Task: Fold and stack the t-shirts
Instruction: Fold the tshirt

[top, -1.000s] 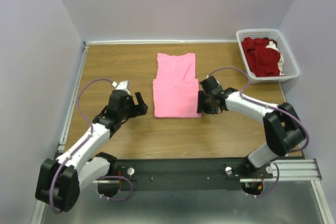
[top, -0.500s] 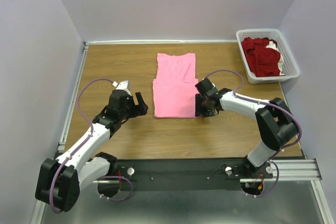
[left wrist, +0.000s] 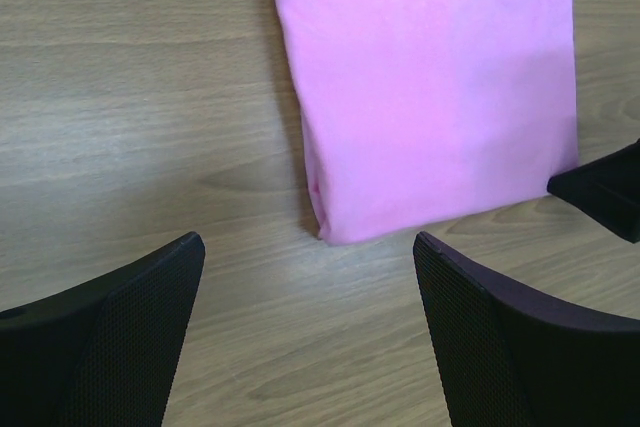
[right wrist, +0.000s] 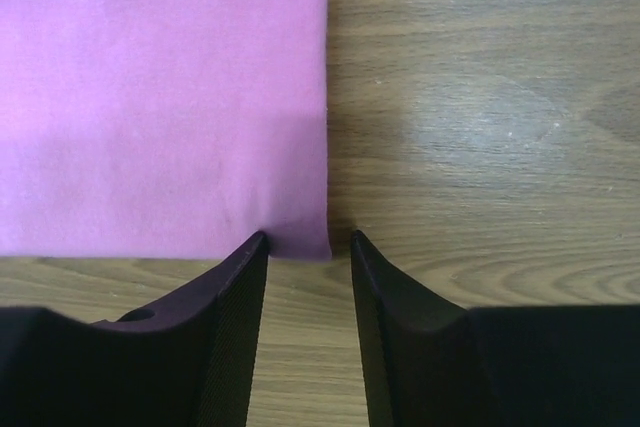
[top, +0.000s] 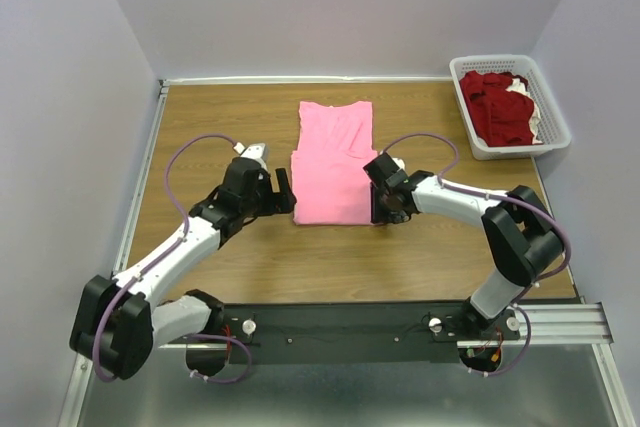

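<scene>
Half-open and empty at the near right corner of the pink t-shirt, my right pincer may pinch only one layer.

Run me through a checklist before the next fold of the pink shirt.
1. Near right corner of the pink t-shirt sits between the jaws of the right gripper: ok.
2. Those jaws clamped on cloth: not ok, a gap shows.
3. Jaws of the left gripper open: ok.
4. Near left corner centred between them: ok.
5. Left gripper touching cloth: not ok.
6. Dark red t-shirts out of the way in the basket: ok.
</scene>
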